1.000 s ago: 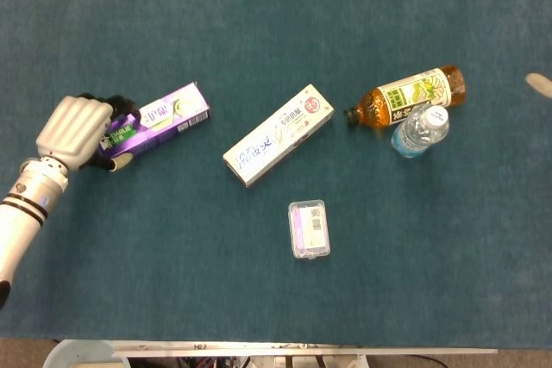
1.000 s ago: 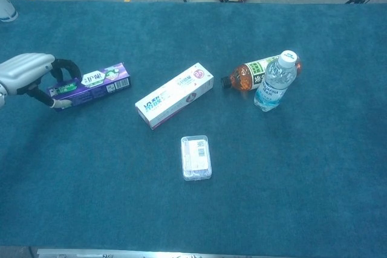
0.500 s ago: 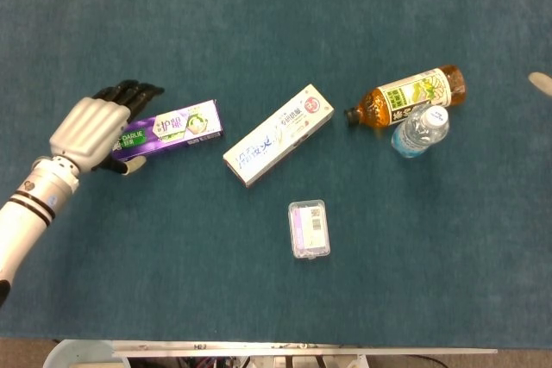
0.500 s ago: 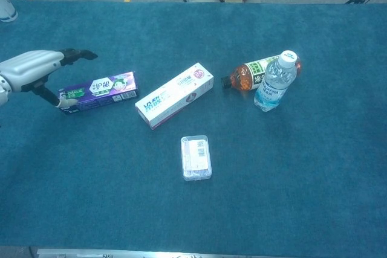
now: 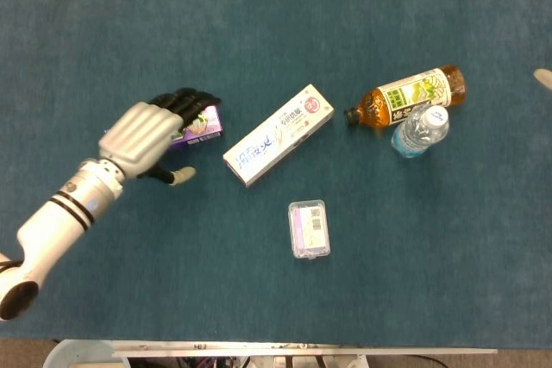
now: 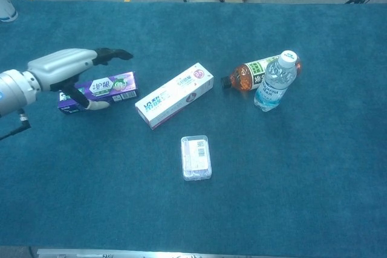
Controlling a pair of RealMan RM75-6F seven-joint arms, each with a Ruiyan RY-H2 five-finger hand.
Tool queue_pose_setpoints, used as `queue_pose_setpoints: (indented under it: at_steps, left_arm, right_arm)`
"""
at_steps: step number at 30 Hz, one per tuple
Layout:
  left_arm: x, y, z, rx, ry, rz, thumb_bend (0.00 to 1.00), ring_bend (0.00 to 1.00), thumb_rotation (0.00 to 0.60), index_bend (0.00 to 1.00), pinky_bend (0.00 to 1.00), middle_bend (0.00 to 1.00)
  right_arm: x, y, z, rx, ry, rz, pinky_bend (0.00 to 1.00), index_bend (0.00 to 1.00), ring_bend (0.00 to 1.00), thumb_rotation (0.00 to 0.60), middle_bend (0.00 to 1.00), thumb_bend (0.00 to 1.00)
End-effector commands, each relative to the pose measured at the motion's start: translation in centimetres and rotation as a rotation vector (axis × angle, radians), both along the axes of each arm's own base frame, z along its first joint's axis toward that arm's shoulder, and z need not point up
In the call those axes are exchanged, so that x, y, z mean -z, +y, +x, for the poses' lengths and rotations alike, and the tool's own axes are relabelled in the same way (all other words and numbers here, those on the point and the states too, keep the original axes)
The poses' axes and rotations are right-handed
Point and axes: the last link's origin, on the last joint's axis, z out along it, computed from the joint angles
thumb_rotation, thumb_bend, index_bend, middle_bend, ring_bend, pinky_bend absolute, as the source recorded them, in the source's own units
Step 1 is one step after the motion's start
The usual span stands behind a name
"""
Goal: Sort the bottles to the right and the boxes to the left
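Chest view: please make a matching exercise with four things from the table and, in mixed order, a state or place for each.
Things:
1. purple box
2. water bottle
3. tea bottle
4. clear case

States:
A. standing upright
B. lying on its side, cap towards the white box
C. alone, nearest the front edge
D. partly under the left hand

Pairs: 1-D, 2-A, 3-B, 4-C
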Motion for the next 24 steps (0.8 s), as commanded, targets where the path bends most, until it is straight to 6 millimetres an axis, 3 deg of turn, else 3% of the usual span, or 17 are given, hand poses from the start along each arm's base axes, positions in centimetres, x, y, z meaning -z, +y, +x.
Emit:
queue_pose_setpoints:
  at_steps: [1, 24]
  left_arm:
    - [0.6, -0.1, 0.8, 0.018, -0.002, -0.014, 0.24, 0.05, 0.600, 0.05, 0.16, 0.09]
    - [5.8, -1.4, 4.2, 0.055, 0.028, -0.024, 0.24, 0.05, 0.600, 0.02, 0.16, 0.07]
  right_arm:
    - [0.0, 0.0, -0.1, 0.003, 0.001, -0.001, 0.41, 0.10, 0.19, 0.600, 0.30, 0.01]
    - [-0.2, 0.0, -0.8, 0.023, 0.009, -0.004, 0.41, 0.10, 0.19, 0.600, 0.30, 0.01]
